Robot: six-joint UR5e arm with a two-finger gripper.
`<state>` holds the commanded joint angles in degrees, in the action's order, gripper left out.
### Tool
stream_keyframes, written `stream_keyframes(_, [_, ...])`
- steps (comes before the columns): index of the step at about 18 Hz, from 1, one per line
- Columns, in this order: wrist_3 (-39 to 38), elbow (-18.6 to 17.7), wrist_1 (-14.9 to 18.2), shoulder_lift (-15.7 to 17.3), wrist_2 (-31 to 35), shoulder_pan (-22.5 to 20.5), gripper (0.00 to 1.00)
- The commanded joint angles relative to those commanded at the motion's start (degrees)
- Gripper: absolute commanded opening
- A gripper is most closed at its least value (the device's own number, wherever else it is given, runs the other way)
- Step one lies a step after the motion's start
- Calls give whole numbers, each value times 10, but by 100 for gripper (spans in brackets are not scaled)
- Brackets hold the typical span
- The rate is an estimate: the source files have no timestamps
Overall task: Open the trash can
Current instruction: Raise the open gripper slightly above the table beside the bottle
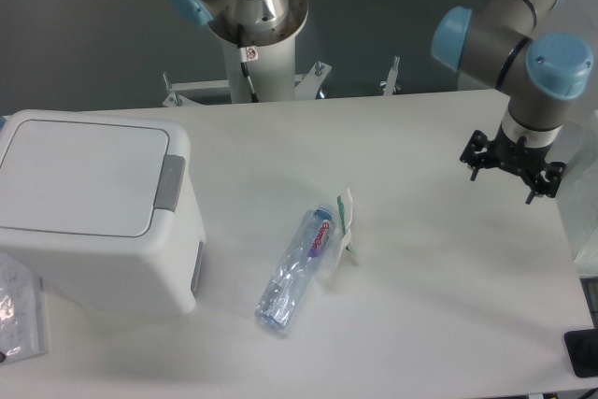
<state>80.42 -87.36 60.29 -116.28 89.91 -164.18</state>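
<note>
Table: trash can, bottle, wrapper

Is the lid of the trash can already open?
No, the lid lies flat and closed on the trash can.

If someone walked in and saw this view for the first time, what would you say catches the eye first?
Probably the large white trash can at the left edge of the table, its lid shut and a grey push button at the rim. Next, the clear plastic bottle lying mid-table beside a small packet. At the right, the gripper hangs above the table, far from the can.
</note>
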Motion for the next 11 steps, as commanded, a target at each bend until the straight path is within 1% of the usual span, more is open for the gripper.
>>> stream_keyframes(2, [0, -1, 0, 1, 0, 1, 100])
stream_keyframes(4, [0, -1, -1, 10, 0, 4, 100])
stream_keyframes(6, [6, -2, -1, 14, -4, 15, 100])
stream_keyframes(8, [-4, 3, -1, 17, 0, 25, 100])
stream_keyframes(10, [-23, -6, 0, 29, -9, 25, 100])
stream_keyframes(11, [-45, -8, 0, 34, -16, 30, 100])
